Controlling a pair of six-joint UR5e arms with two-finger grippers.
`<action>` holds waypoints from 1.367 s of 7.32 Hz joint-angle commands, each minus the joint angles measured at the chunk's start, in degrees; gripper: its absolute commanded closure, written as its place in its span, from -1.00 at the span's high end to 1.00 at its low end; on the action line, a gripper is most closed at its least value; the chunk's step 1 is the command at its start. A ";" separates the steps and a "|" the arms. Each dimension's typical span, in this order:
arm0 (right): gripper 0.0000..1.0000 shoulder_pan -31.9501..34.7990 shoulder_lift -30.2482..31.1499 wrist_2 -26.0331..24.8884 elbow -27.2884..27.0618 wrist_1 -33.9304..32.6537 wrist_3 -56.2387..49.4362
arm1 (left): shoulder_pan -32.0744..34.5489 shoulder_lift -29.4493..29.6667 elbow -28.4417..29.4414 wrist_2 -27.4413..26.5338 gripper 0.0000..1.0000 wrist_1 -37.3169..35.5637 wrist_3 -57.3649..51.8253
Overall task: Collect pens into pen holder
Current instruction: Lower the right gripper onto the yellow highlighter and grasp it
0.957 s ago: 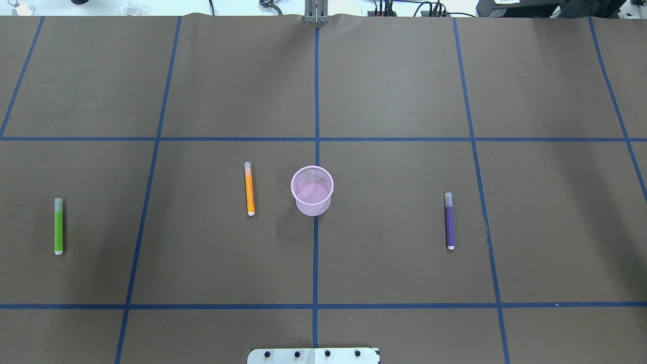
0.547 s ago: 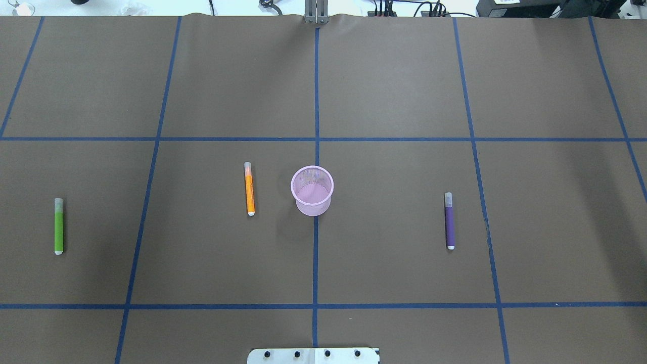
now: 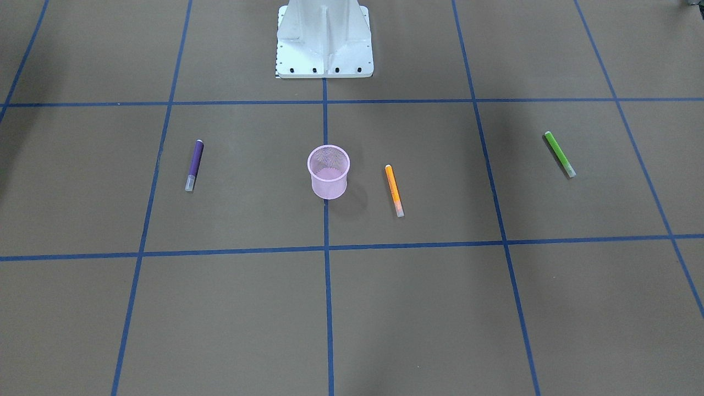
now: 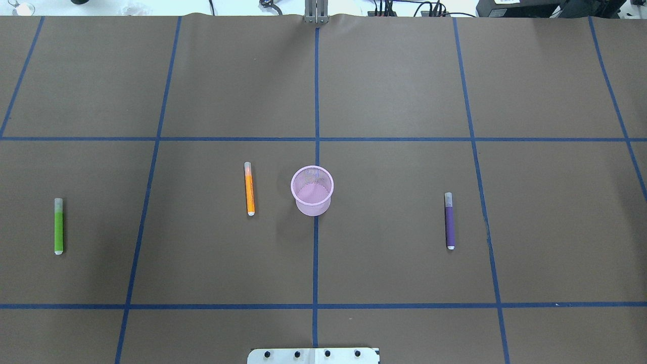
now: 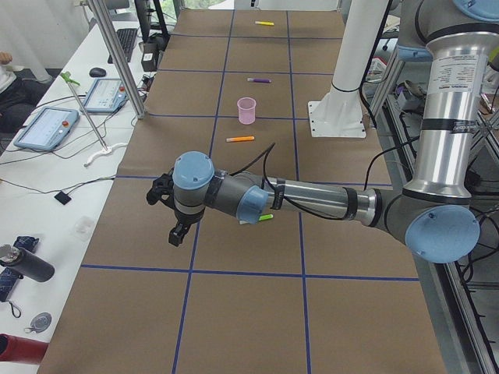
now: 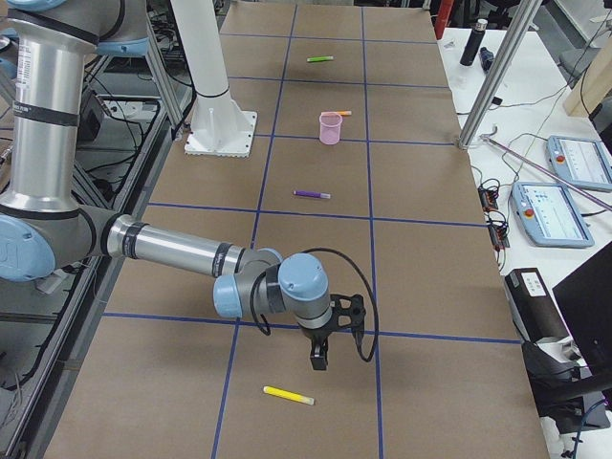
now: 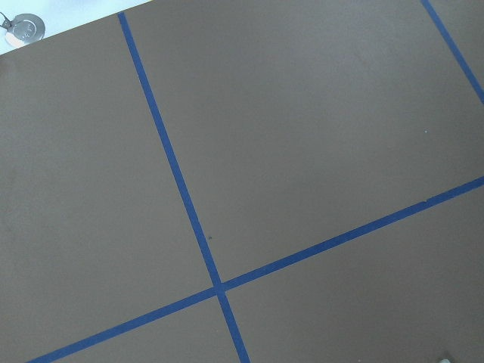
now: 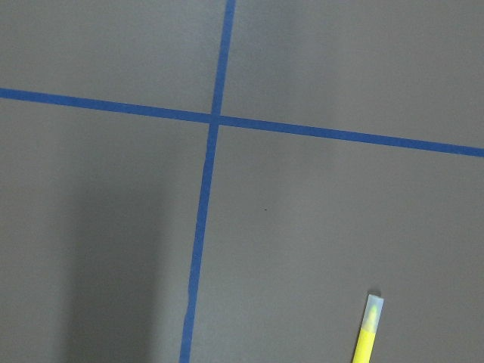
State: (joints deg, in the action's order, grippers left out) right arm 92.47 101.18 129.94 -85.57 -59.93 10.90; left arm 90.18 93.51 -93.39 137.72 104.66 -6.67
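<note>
**Four pens lying flat on the table**

Pink mesh pen holder (image 4: 313, 206) stands upright mid-table. Orange pen (image 4: 249, 188) is near it; purple pen (image 4: 449, 221) and green pen (image 4: 58, 226) lie well apart. Yellow pen (image 6: 288, 395) is near the right gripper (image 6: 319, 360). Can't tell whether it or the left gripper (image 5: 175, 234) is spread or closed.

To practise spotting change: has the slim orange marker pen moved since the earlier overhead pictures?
No. The orange marker pen keeps its gap from the blue tape centre line.

No visible change from a second ago.

Blue tape cross (image 7: 219, 287), table (image 7: 325, 113), possibly a disc (image 7: 23, 27)
</note>
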 commanded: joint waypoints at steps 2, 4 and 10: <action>0.88 -0.18 0.68 0.23 12.18 15.45 11.56 | 0.00 -0.09 -0.04 0.00 1.00 0.10 -0.01; 0.84 -0.53 0.95 0.23 13.06 15.54 15.64 | 0.00 -0.17 -0.22 0.00 1.00 0.10 -0.01; 0.47 -7.92 0.08 -4.42 17.61 17.73 15.38 | 0.00 -0.79 0.40 0.00 1.00 3.09 -0.01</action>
State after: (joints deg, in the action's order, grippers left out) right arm 85.07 101.83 126.23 -69.89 -42.71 26.41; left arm 90.18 92.73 -92.99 137.72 107.65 -6.68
